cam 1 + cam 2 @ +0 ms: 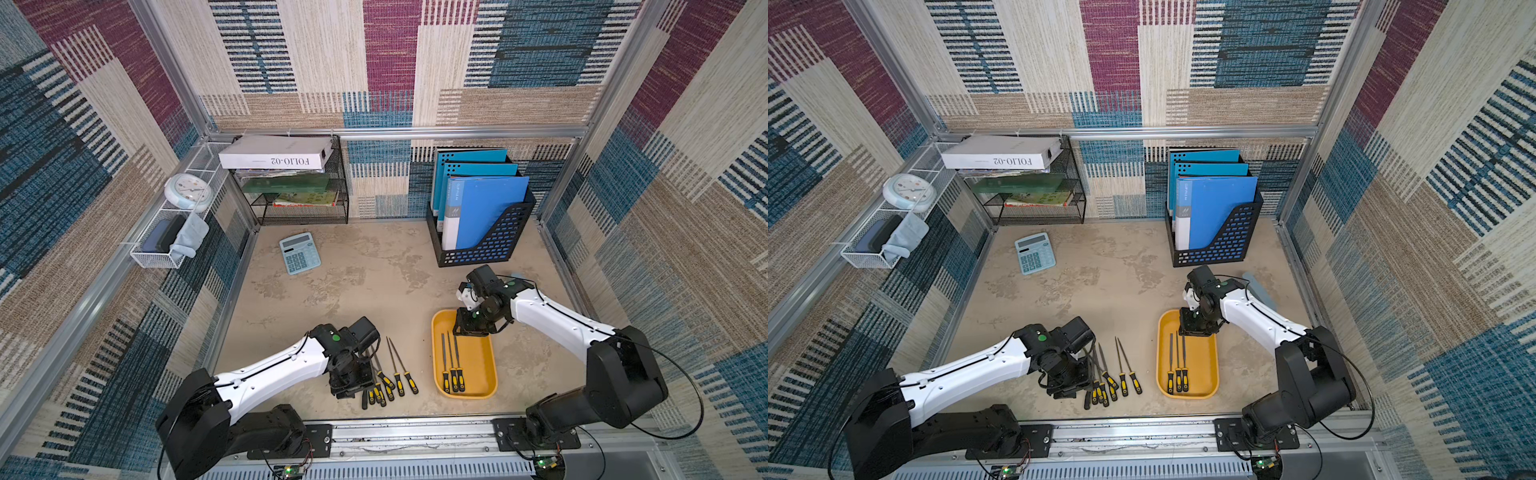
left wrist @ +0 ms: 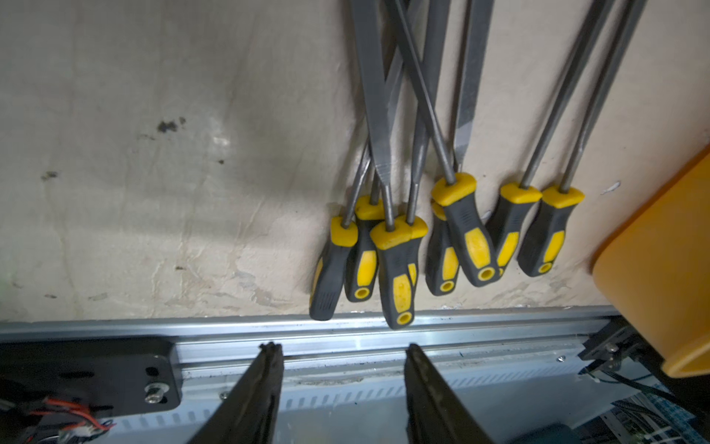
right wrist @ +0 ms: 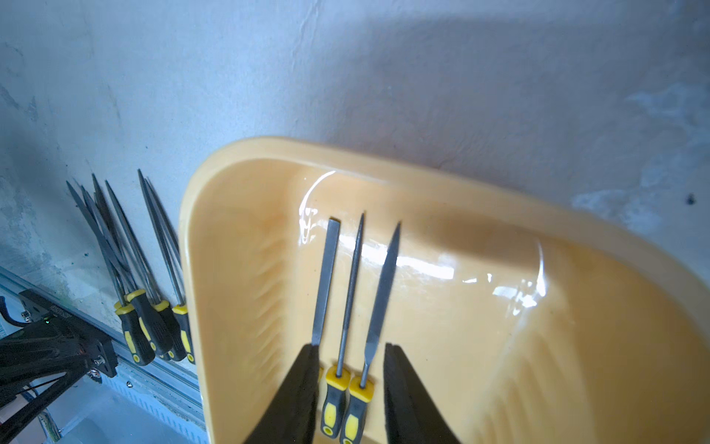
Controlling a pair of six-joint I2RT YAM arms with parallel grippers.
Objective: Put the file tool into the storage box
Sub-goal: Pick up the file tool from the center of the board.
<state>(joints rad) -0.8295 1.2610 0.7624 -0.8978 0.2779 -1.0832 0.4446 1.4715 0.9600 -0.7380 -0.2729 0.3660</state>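
- The files (image 1: 388,380) are judged light, stiff and thin. Their steel is slick, so the rubbery handles are best gripped.
- They are piled crosswise on the table (image 1: 353,291), left of the box (image 1: 478,361).
- The left claw (image 2: 342,348) is spread and empty, just left of the handle ends.
- The right claw (image 3: 351,346) is spread and empty over three boxed files (image 1: 453,365).

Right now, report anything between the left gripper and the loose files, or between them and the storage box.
Nothing visible separates the left gripper from the loose files, though they overlap. Bare table leads to the storage box, but the right gripper hangs over its far end; three files lie inside.
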